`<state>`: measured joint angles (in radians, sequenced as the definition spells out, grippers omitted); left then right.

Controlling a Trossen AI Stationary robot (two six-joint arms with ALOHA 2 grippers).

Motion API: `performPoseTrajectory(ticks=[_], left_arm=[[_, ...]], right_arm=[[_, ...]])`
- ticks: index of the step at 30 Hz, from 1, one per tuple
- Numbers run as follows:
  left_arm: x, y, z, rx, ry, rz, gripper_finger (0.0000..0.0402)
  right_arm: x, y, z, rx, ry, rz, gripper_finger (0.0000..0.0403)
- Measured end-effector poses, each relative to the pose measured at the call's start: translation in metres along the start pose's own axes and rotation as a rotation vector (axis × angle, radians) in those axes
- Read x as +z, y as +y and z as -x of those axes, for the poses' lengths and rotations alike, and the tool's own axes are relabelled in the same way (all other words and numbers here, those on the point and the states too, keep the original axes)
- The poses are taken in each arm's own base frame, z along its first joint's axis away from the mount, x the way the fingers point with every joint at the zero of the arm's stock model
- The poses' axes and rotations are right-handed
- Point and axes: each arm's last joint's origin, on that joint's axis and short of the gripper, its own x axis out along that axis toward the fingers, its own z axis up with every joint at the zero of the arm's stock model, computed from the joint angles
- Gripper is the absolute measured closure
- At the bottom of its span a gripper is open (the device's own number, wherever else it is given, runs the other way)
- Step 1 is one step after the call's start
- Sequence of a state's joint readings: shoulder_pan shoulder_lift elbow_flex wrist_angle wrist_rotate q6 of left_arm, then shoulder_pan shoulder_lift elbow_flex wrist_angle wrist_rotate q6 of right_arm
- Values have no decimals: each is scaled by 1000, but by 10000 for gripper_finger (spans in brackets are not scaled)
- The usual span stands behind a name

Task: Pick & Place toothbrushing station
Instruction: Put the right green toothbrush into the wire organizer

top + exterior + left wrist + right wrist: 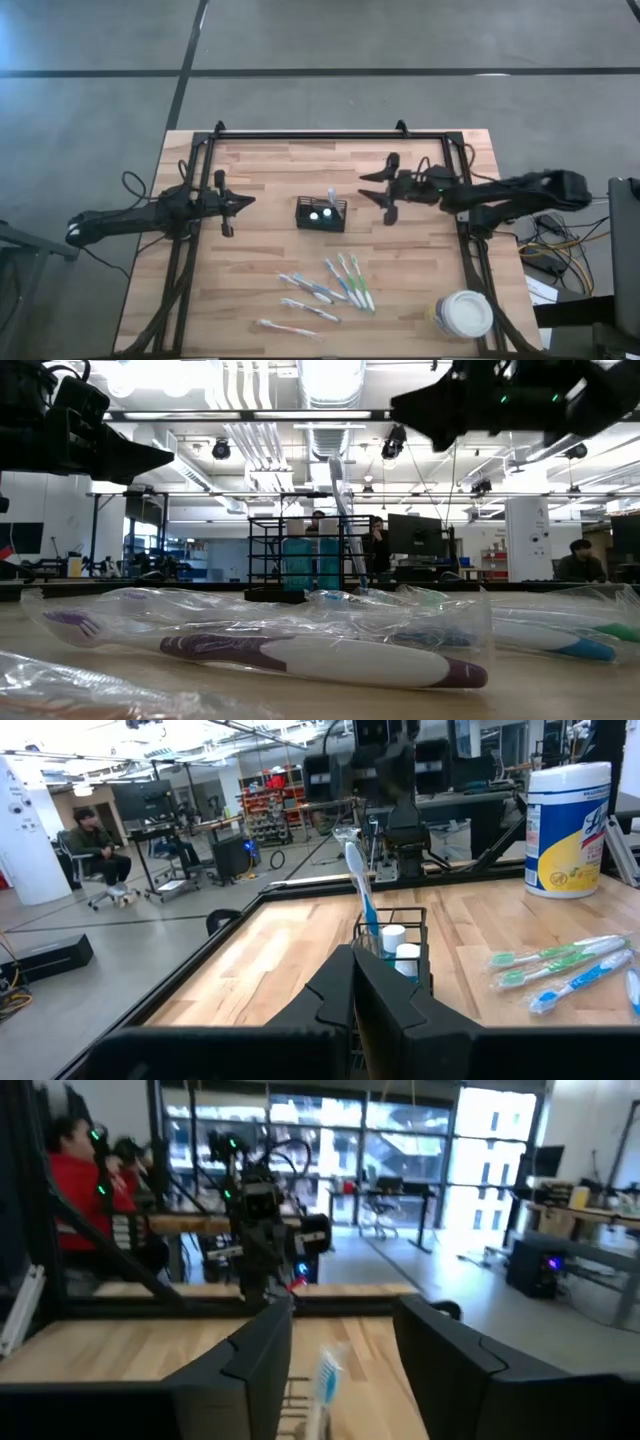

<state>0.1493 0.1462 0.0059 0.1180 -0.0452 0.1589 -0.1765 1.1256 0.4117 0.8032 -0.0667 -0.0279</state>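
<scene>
Mostly hidden: caddy (300,1398) behind right gripper's fingers in right wrist view.

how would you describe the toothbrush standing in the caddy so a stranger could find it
Start at the wooden table and find the small black mesh caddy near its middle, between the two arms. One toothbrush stands upright in it, head up. The other toothbrushes lie flat in clear wrappers nearer the table's front edge.

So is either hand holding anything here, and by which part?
Nothing is held. The right hand hangs open beside the caddy, clear of the toothbrush standing in it. The left hand is shut and empty.
</scene>
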Motion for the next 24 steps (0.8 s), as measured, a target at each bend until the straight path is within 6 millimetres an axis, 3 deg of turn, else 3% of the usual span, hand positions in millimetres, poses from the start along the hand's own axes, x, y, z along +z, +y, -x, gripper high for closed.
performPoseTrajectory(ticks=[7,13,18,24], left_arm=[[0,0,0,0,2,9,390],[0,0,0,0,1,22,390],[0,0,0,0,-2,23,390],[0,0,0,1,-2,29,390]], right_arm=[[40,0,41,-56,82,41,314],[46,2,71,-68,256,-46,388],[41,4,75,-74,407,-167,390],[44,12,62,-52,583,-234,390]])
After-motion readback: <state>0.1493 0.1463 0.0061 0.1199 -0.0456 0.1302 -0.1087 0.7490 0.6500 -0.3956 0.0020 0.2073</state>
